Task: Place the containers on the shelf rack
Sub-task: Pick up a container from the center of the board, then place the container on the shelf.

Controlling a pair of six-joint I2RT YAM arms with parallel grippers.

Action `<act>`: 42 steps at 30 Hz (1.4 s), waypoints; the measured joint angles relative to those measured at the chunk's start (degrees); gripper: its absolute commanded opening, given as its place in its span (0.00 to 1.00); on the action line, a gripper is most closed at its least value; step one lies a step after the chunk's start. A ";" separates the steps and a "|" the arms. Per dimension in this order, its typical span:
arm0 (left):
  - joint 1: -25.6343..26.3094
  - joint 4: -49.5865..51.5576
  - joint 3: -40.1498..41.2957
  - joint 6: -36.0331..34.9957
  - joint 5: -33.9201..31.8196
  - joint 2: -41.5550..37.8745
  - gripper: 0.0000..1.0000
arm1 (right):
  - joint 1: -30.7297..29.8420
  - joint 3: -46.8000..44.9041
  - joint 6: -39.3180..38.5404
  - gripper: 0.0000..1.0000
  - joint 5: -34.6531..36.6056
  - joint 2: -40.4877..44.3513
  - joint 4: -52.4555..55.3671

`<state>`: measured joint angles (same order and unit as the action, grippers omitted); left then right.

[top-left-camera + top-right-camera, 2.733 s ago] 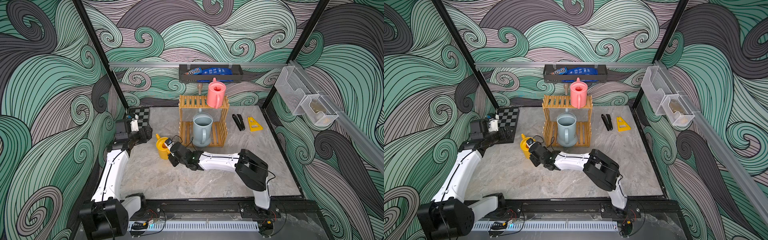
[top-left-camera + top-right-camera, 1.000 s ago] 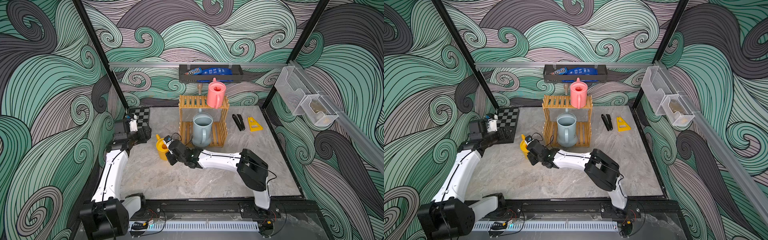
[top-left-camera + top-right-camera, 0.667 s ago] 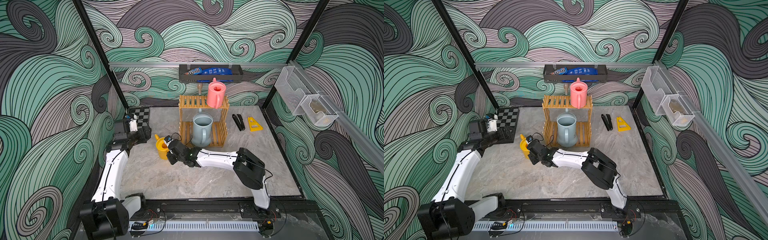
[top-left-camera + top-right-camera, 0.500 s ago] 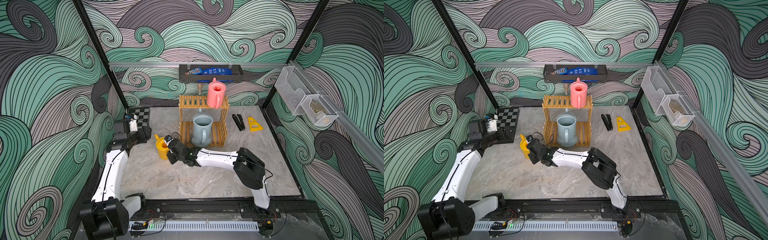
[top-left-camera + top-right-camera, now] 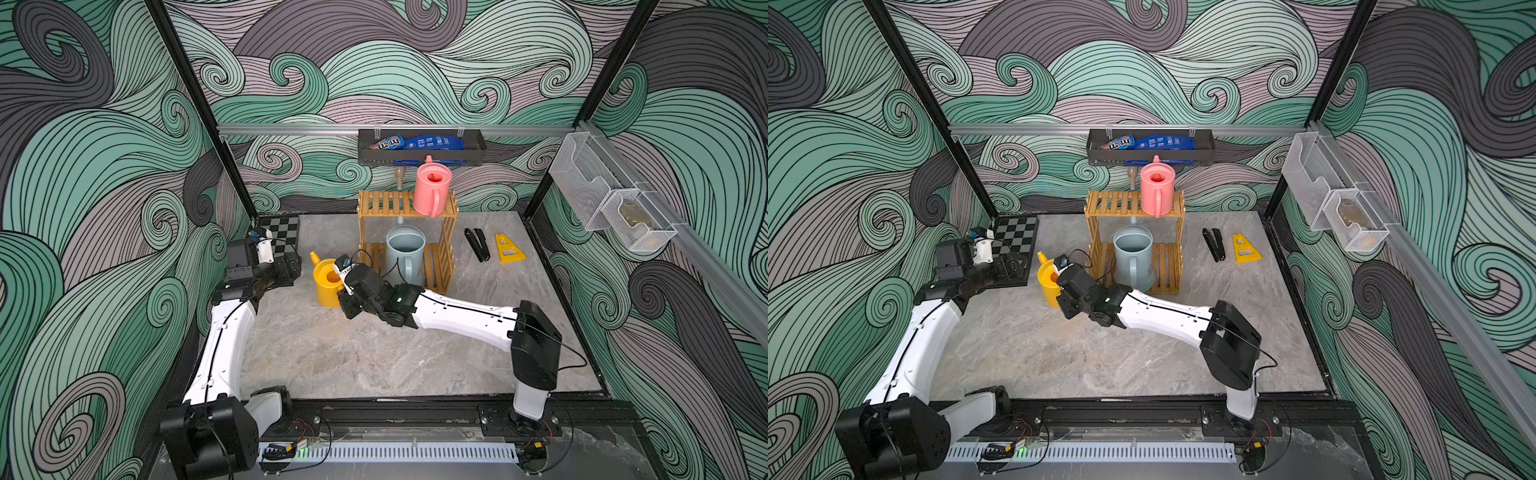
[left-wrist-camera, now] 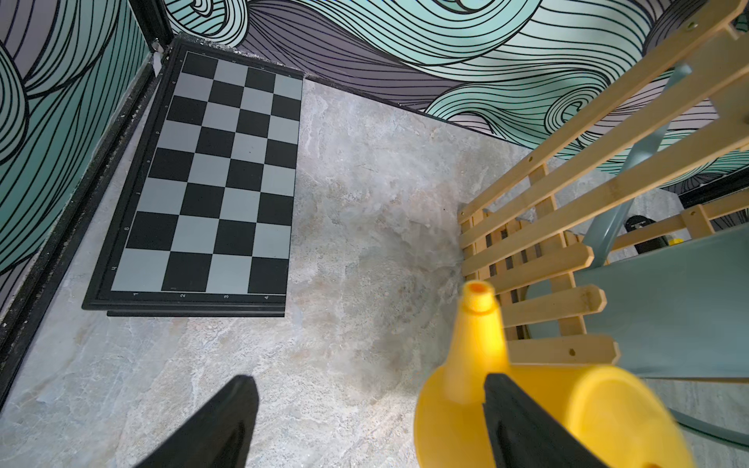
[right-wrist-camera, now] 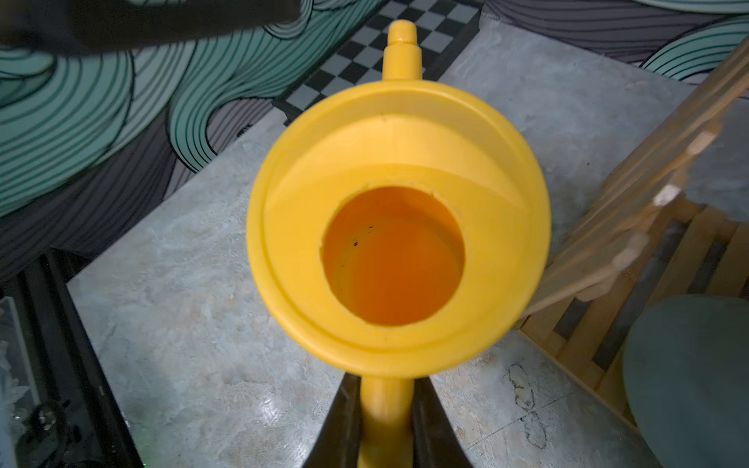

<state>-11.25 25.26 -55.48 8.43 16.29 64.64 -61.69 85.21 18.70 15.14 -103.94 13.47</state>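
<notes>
The yellow container (image 5: 326, 282) (image 7: 397, 243) is held upright above the table, just left of the shelf rack (image 5: 386, 203). My right gripper (image 7: 385, 391) is shut on its handle, a finger on each side. On the rack's top tier, at the right end, sits the pink container (image 5: 432, 187). The pale blue container (image 5: 405, 255) stands on the lower tier with its spout pointing back. My left gripper (image 6: 364, 389) (image 5: 293, 268) hangs open to the left of the yellow container, beside its spout (image 6: 478, 316), with only bare table between its fingers.
A chessboard (image 5: 280, 232) lies in the back left corner behind the left arm. Right of the rack lie a black tool (image 5: 476, 245) and a yellow triangular piece (image 5: 507, 249). A black wall tray (image 5: 419, 145) hangs above the rack, with clear baskets (image 5: 602, 199) on the right wall.
My right gripper has reached in to the yellow container and shut on its handle. The left arm has stayed where it was.
</notes>
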 measured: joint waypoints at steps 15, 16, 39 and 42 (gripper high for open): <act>-0.33 0.37 -0.11 -0.90 1.16 0.00 0.91 | 1.03 9.29 -0.90 0.01 5.31 4.46 6.86; -0.33 0.37 -0.11 -0.94 1.22 0.00 0.91 | 1.31 10.36 -1.27 0.01 5.90 4.50 7.04; -0.33 0.44 -0.11 -1.29 2.89 0.00 0.91 | 9.03 31.15 -8.07 0.04 18.73 -0.74 15.23; -0.33 0.46 -0.11 -1.31 3.04 0.00 0.91 | 10.84 31.15 -8.09 0.05 18.71 -2.14 15.23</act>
<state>-11.57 25.71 -55.59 7.11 19.33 64.64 -50.85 116.36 10.61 33.85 -106.08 28.71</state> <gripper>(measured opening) 0.911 0.193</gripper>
